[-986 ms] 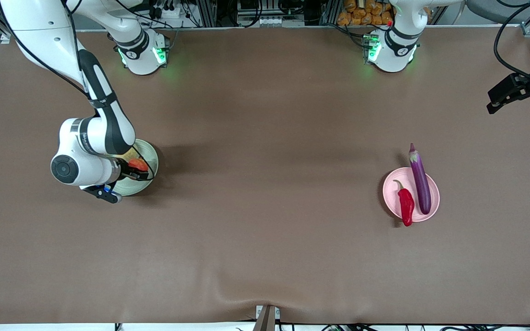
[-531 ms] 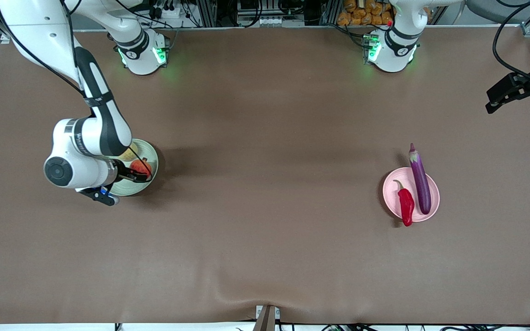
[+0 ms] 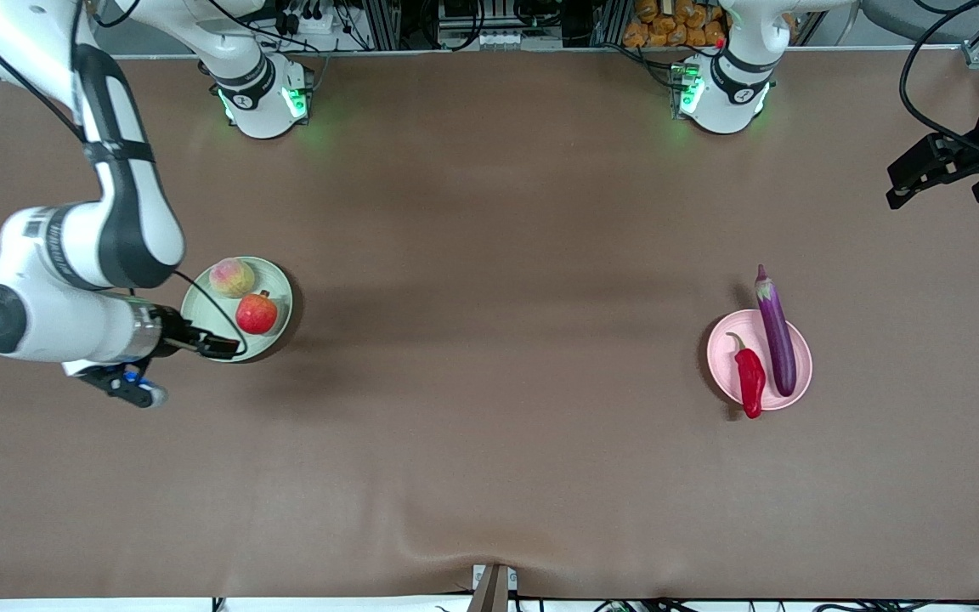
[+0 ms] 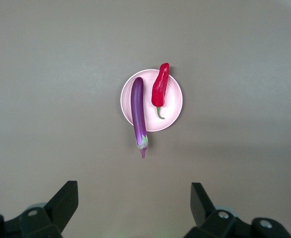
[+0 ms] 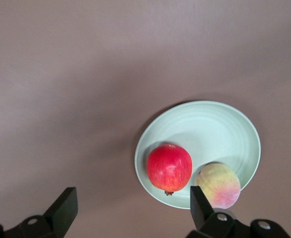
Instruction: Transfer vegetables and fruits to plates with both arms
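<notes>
The red apple-like fruit [image 3: 257,313] and the peach [image 3: 231,277] lie on the pale green plate [image 3: 275,285] toward the right arm's end of the table. My right gripper [image 3: 216,344] is open and empty, up over the plate's near edge. The right wrist view shows the red fruit [image 5: 169,167], the peach [image 5: 219,186] and the green plate [image 5: 209,126] below its open fingers [image 5: 66,206]. The purple eggplant [image 3: 776,331] and the red chili pepper [image 3: 749,379] lie on the pale pink plate [image 3: 723,357]. My left gripper [image 3: 910,181] is open and empty, raised at the left arm's end; its view shows the eggplant [image 4: 138,113], the chili [image 4: 160,89] and the pink plate [image 4: 174,104].
Brown table cover [image 3: 489,382] spreads between the two plates. The arm bases [image 3: 264,98] with green lights stand along the table's edge farthest from the camera. The eggplant's stem end overhangs the pink plate's rim.
My right gripper has let go of the red fruit, which now rests on the green plate, and the arm has pulled back and risen toward its end of the table. The left arm shifted slightly.
</notes>
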`<act>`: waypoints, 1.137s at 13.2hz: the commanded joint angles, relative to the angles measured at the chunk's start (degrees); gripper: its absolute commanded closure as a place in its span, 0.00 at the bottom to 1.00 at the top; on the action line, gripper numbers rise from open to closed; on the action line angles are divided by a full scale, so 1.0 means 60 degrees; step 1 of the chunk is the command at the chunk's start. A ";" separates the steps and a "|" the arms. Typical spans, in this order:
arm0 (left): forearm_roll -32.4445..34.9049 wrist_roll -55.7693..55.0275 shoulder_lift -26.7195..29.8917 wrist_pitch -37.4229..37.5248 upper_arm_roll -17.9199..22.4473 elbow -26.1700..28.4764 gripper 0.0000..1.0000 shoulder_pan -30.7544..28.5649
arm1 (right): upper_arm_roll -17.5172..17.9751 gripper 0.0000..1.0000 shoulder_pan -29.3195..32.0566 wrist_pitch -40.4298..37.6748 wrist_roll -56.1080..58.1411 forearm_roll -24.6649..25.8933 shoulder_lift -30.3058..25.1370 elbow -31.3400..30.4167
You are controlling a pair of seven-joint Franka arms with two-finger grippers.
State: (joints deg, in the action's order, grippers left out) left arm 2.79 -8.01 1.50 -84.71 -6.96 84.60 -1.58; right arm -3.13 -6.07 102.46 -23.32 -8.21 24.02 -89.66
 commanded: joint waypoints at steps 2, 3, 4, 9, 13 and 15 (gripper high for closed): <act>-0.0187 0.0177 0.0482 0.0159 -0.0027 0.0372 0.00 -0.0074 | 0.1250 0.00 0.1244 -0.1544 0.0064 -0.0069 -0.0004 0.2017; -0.0202 0.0177 0.0526 0.0159 -0.0027 0.0445 0.00 -0.0089 | 0.1283 0.00 0.1203 -0.2115 -0.0009 0.0019 -0.0033 0.2588; -0.0202 0.0191 0.0541 0.0159 -0.0027 0.0460 0.00 -0.0089 | 0.1283 0.00 0.1043 -0.2541 0.0092 0.0455 -0.0048 0.3043; -0.0289 0.0192 0.0556 0.0495 -0.0027 0.0431 0.00 -0.0089 | 0.1342 0.00 0.1026 -0.3922 0.1215 0.1365 -0.1217 0.3810; -0.0377 0.0191 0.0644 0.0818 -0.0027 0.0475 0.00 -0.0089 | 0.1269 0.00 0.1100 -0.3076 0.2231 0.1426 -0.3485 0.1488; -0.0422 0.0192 0.0644 0.0847 -0.0027 0.0490 0.00 -0.0089 | 0.1210 0.00 0.1129 -0.2911 0.2741 0.1455 -0.4322 0.0634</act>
State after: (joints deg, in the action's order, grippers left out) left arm 1.55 -8.00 3.60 -80.17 -6.99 86.06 -1.56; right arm 3.90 -0.24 82.06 -10.33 -0.76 5.68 -75.95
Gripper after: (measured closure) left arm 0.000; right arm 0.000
